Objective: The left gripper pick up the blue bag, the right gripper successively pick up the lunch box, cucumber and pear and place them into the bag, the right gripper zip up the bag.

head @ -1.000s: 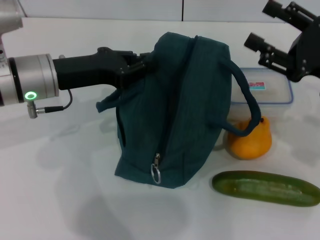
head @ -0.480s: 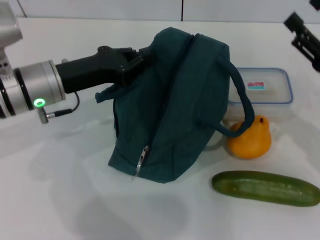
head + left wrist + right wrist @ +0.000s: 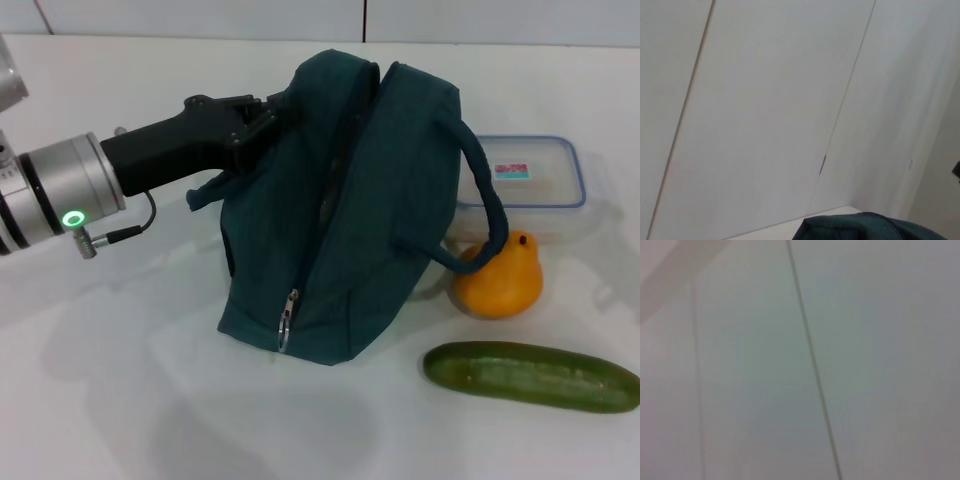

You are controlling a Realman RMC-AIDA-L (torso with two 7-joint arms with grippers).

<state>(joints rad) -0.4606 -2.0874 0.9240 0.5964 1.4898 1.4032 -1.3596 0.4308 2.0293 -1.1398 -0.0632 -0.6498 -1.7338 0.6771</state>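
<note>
The blue bag (image 3: 350, 200) stands on the white table, held up at its top left edge by my left gripper (image 3: 268, 112), which is shut on the fabric. Its zipper runs down the front to a metal ring pull (image 3: 285, 330). One loop handle (image 3: 490, 210) hangs to the right over the pear (image 3: 500, 280). The lunch box (image 3: 525, 180) lies behind the pear. The cucumber (image 3: 530, 376) lies at the front right. A bit of the bag's fabric (image 3: 865, 227) shows in the left wrist view. The right gripper is out of view.
White table (image 3: 120, 380) all around, with open surface at the front left. A pale panelled wall (image 3: 800, 360) fills the right wrist view.
The right gripper has left the head view toward the upper right. My left gripper has shifted the bag's top slightly left, and the ring pull swung.
</note>
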